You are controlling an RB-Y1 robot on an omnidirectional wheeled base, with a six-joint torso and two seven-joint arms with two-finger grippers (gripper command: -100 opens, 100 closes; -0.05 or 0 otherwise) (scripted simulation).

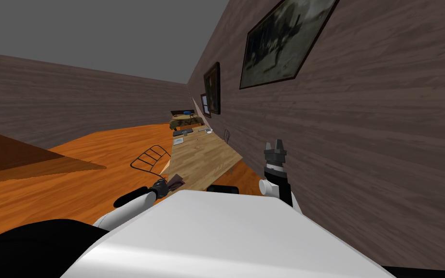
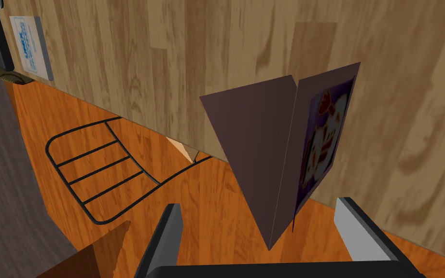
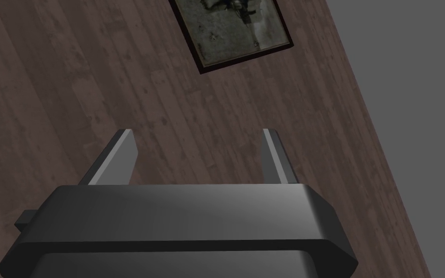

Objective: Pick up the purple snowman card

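Note:
A folded purple card (image 2: 284, 145) with a white snowman picture on one leaf stands tent-like at the edge of a light wooden table (image 2: 192, 58). My left gripper (image 2: 257, 227) is open just in front of it, and the card's near corner reaches down between the two fingers without touching either. In the head view the card (image 1: 175, 182) is small at the table's near corner, beside my left gripper (image 1: 162, 185). My right gripper (image 1: 275, 147) is raised by the wall, open (image 3: 200, 145) and holding nothing.
A black wire chair back (image 2: 98, 169) stands over the orange floor beside the table edge. A white and blue booklet (image 2: 31, 46) and a dark object lie further along the table. A brown plank wall (image 1: 361, 145) runs along the table's far side.

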